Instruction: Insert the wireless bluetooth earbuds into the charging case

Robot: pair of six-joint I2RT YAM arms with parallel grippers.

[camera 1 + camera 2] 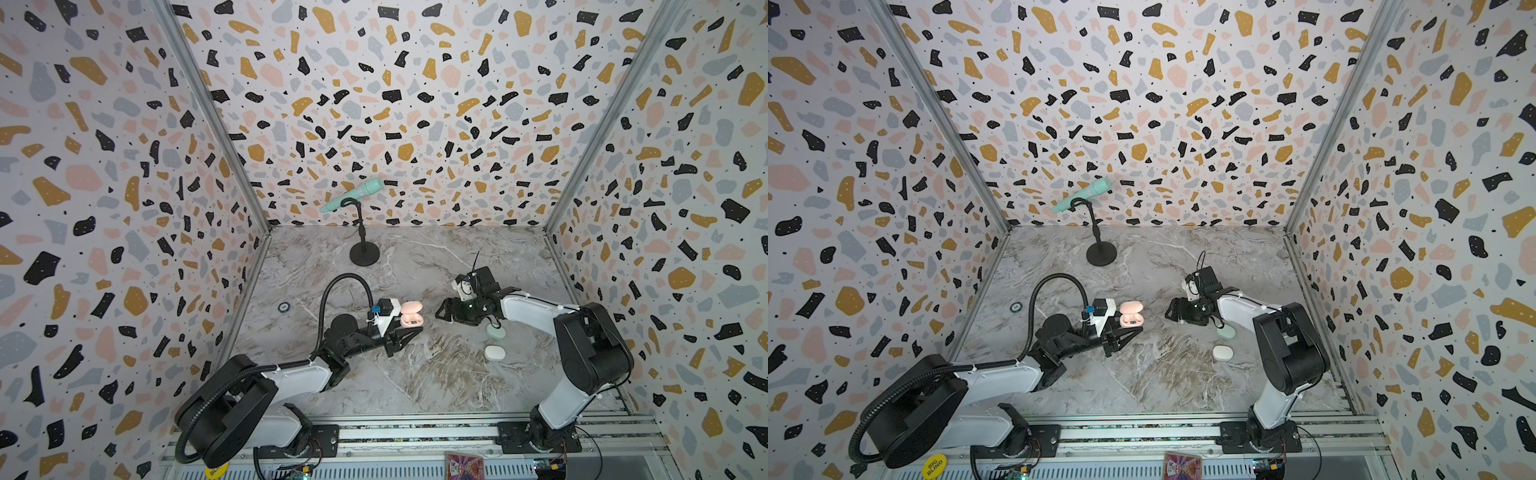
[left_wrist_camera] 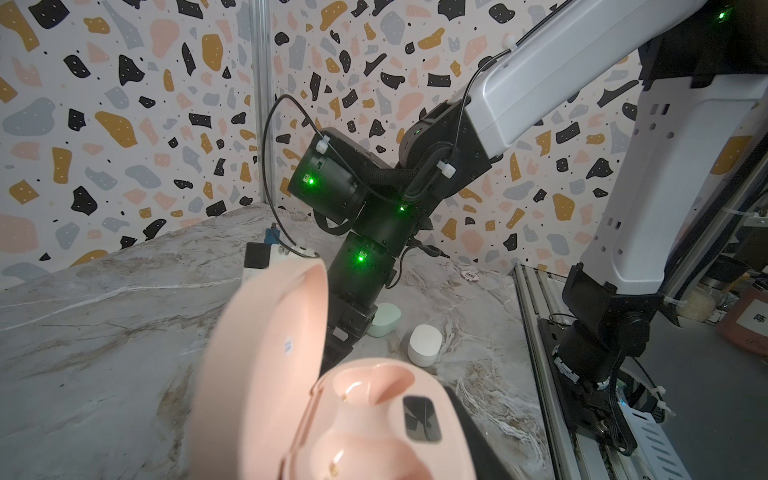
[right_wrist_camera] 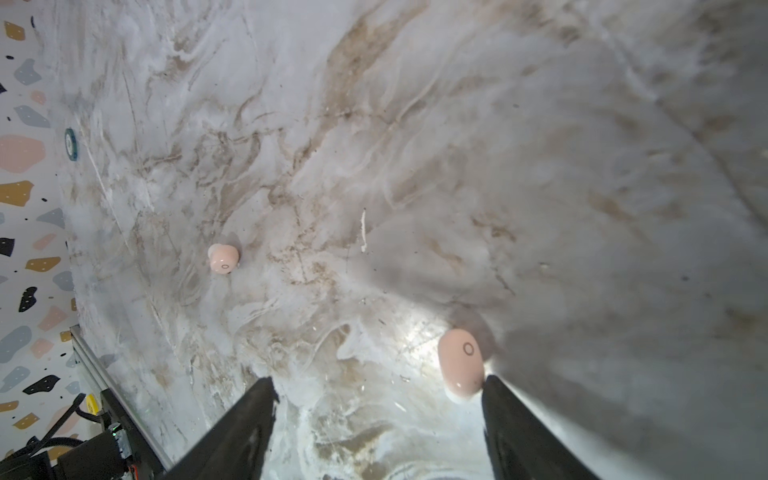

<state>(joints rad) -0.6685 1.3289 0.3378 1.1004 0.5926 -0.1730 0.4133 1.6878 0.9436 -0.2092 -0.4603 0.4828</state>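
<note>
My left gripper (image 1: 409, 330) is shut on a pale pink charging case (image 1: 410, 316) and holds it above the table, lid up. The left wrist view shows the case (image 2: 374, 415) with both wells empty; its lid (image 2: 266, 357) hides most of the fingers. My right gripper (image 1: 442, 309) hangs open low over the marble to the right of the case. In the right wrist view, one pink earbud (image 3: 460, 361) lies on the table just inside one fingertip (image 3: 494, 390) of that gripper (image 3: 378, 386). A second pink earbud (image 3: 223, 258) lies farther off. Neither earbud shows in the top views.
A shut mint case (image 1: 496, 331) and a shut white case (image 1: 494, 352) lie under the right forearm. A mint microphone (image 1: 353, 195) on a black stand (image 1: 365, 253) is at the back. A poker chip (image 1: 284, 307) lies near the left wall.
</note>
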